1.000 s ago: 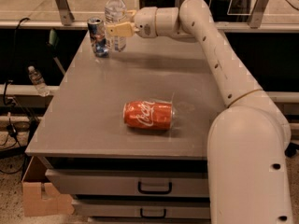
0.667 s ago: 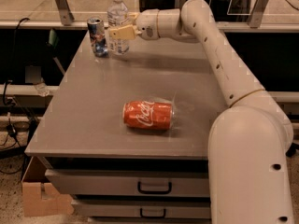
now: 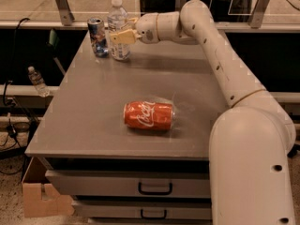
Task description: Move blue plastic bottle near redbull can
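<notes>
The blue plastic bottle, clear with a white cap, stands upright at the far left of the grey table. The redbull can stands upright just left of it, nearly touching. My gripper reaches in from the right and is opening around the bottle at its label, so the bottle's middle is partly hidden by the fingers. The bottle's base looks to be at the table surface.
An orange-red Coca-Cola can lies on its side in the table's middle front. My arm spans the table's right side. A small bottle sits off the table at left. A cardboard box is on the floor; drawers are below.
My gripper has moved slightly down and toward the front with the bottle in it, staying next to the redbull can. The cans have not moved.
</notes>
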Available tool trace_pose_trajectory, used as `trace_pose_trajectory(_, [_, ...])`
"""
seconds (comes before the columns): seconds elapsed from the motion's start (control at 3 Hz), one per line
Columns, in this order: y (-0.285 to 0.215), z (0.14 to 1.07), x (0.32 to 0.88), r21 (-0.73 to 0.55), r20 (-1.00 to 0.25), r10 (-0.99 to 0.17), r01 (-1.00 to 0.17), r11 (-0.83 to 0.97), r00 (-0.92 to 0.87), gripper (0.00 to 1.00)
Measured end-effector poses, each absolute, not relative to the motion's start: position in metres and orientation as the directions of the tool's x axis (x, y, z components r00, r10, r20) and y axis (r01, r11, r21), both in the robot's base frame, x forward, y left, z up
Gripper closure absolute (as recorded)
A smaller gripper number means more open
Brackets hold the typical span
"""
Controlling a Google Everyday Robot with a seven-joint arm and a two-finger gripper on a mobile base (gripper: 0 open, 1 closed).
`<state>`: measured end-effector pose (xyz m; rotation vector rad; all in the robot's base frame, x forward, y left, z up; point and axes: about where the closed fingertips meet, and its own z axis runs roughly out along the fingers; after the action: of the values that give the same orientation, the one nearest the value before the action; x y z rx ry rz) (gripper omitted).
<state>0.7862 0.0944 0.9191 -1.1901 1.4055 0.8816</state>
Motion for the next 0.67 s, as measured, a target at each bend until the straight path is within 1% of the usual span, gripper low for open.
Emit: trace_pose_trajectory(0.67, [0.0997, 0.9129, 0.7823, -0.075, -0.977, -0.211, -0.972, 0.225, 0.026, 0.37])
